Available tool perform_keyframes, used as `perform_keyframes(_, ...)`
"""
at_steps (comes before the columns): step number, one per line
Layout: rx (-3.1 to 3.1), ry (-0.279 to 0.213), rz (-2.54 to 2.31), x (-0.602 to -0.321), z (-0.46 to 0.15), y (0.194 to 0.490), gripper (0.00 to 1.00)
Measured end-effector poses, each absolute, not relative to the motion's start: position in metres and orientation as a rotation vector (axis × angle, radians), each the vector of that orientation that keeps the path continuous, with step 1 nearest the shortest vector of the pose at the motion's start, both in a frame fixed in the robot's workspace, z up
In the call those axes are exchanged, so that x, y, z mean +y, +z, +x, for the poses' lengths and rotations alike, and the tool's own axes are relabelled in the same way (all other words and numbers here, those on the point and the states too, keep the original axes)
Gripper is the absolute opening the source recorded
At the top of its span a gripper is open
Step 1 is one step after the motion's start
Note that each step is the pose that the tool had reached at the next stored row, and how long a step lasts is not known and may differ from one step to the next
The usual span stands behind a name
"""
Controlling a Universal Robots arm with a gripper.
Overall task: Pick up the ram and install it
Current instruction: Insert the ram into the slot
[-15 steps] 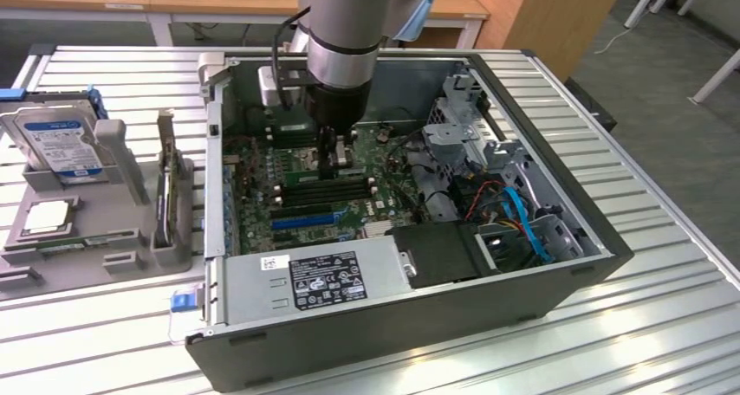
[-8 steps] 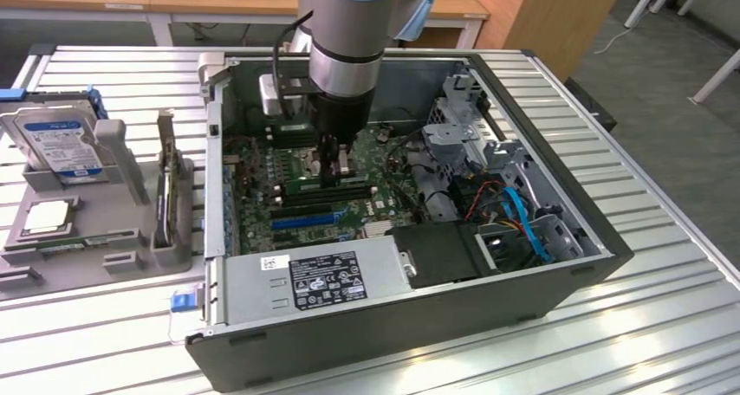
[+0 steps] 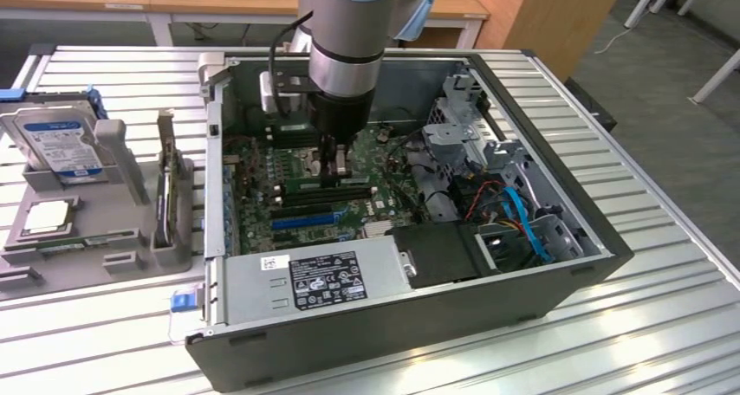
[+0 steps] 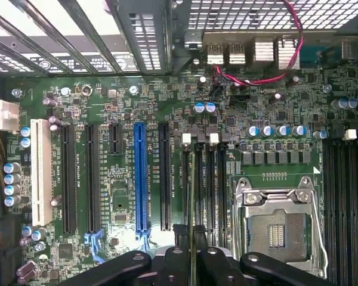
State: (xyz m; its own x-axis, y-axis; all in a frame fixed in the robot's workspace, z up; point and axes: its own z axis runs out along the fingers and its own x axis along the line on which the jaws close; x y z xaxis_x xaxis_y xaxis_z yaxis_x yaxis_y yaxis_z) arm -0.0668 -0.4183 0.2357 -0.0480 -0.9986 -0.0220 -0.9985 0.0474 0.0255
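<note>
Item: ram [image 4: 193, 202], edge-on, clamped in narrow gripper [image 3: 339, 171], centre of exterior view, over slots [image 4: 212, 185]. Step: insertion, likely; calls for square alignment, straight press.

The arm [image 3: 347, 31] was cut off by the exterior view's upper edge, its gripper [image 3: 338, 177] hid part of the memory slots [image 3: 353, 191], the ram [image 4: 193, 190] clamped in it stood edge-on with its chips hidden, and the print on the power supply label [image 3: 324, 279] was too small to read.
</note>
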Motion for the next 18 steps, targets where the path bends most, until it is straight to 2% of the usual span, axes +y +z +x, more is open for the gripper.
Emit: perform_keyframes(18,-2.235,-0.052,2.205,-0.4182,-0.0694,0.2342,0.14)
